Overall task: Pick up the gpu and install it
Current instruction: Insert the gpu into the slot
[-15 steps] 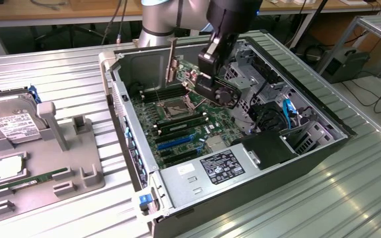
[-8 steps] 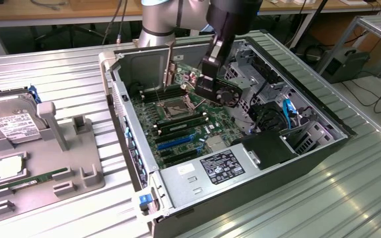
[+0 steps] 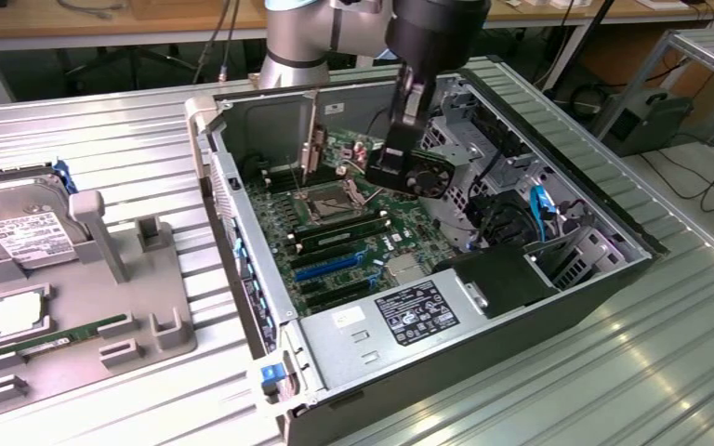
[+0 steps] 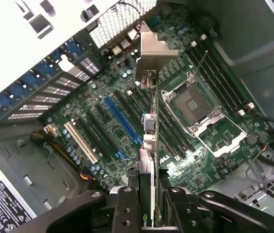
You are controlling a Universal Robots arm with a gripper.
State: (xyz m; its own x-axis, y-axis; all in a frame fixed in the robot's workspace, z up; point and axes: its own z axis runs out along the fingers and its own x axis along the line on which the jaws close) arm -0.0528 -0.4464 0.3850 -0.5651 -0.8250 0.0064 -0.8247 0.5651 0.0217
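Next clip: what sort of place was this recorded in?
Probably a robotics lab set up for computer assembly: an open PC case lies on a ribbed metal table, a grey fixture beside it holds spare parts, and the hand grips the gpu above the motherboard.

Silver arm angled down from above, dark wrist pointing straight downward, gripper low and vertical, both black fingers pinched tight on the gpu edge, card held upright between them
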